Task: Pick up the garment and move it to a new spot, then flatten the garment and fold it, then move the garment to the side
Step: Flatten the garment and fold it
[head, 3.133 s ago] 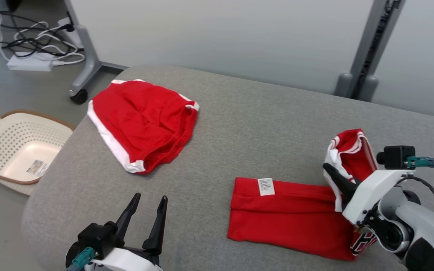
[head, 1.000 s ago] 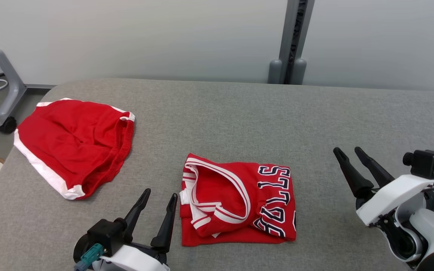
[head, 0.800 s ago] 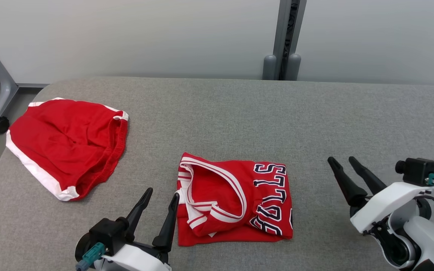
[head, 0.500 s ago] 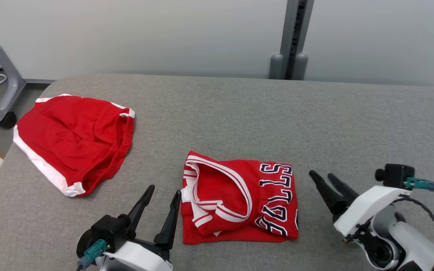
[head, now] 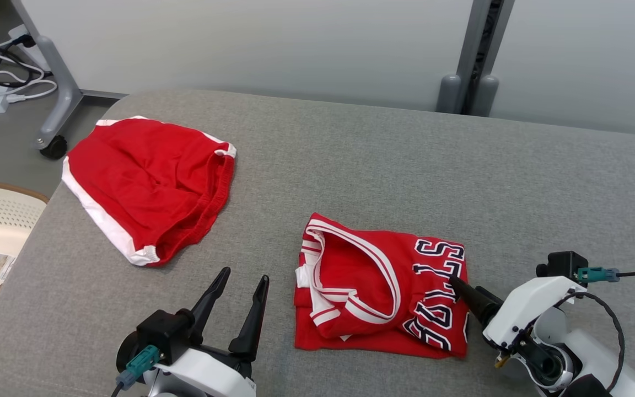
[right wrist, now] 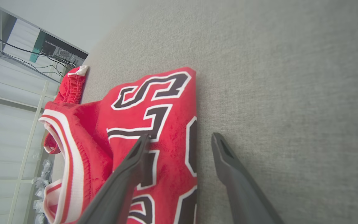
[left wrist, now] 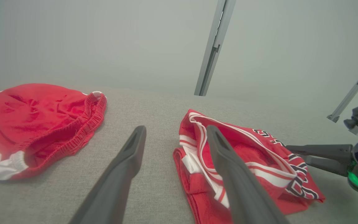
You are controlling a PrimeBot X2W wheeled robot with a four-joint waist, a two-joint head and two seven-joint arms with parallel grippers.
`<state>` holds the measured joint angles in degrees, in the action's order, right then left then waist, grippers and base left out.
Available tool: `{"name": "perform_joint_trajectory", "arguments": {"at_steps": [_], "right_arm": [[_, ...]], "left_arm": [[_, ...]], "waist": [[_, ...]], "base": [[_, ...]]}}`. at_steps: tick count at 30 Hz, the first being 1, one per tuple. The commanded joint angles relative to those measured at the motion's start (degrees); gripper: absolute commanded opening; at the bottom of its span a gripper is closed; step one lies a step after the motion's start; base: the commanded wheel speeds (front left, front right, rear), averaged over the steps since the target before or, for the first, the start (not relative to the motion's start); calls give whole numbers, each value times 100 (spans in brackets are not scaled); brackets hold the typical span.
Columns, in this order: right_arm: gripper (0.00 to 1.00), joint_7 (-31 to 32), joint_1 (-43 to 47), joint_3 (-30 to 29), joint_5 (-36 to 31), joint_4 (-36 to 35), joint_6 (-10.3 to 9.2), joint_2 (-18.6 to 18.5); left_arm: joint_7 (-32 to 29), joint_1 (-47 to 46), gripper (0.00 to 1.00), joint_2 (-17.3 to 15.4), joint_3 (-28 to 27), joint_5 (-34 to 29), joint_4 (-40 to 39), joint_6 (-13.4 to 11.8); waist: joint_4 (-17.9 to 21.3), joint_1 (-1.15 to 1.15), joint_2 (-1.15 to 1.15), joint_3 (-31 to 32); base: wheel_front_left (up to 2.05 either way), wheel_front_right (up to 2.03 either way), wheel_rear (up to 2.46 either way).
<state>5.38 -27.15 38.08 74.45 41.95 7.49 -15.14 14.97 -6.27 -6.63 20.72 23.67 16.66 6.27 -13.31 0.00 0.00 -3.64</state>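
The head view looks down from above and behind the left gripper (head: 245, 274) and right gripper (head: 455, 282). The left wrist view sits low, sighting forward between its fingers. The right wrist view, rolled sideways, looks from close in past its fingertips. All 3 share the jersey (head: 350, 270) between the grippers.

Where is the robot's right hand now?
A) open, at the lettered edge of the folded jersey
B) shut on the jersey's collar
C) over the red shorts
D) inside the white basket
A: the right hand stands open, one finger over the folded jersey, the other over the grey surface.
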Motion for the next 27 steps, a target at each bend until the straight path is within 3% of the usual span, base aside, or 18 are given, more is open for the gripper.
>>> {"name": "perform_joint_trajectory", "arguments": {"at_steps": [1,9,10,11,12,18,27], "right_arm": [[100,53,-33,-7,55,112,1,12],[100,68,6,-53,289,250,1,246],[68,62,-2,-46,296,235,1,265],[43,34,-15,-45,311,210,1,277],[0,-19,-30,-48,324,190,1,280],[0,-240,-111,11,283,-45,1,151],[0,-448,-289,96,147,-603,1,-384]], "left_arm": [[12,-98,100,-15,3,5,1,24],[15,-95,100,9,-9,7,9,26],[15,-99,100,7,-13,6,12,26],[15,-107,100,8,-20,4,13,26],[15,-113,100,10,-25,0,12,26],[16,-76,100,21,-52,-21,20,19],[17,72,100,2,-52,-44,-24,-6]], "waist": [[-66,0,0,-12],[-183,0,0,-16],[-192,0,0,-14],[-201,0,0,-12],[-206,0,0,-8],[-182,0,0,45],[147,0,0,147]], "base": [[0,0,0],[0,0,0],[0,0,0],[0,0,0],[0,0,0],[0,0,0],[0,0,0]]}}
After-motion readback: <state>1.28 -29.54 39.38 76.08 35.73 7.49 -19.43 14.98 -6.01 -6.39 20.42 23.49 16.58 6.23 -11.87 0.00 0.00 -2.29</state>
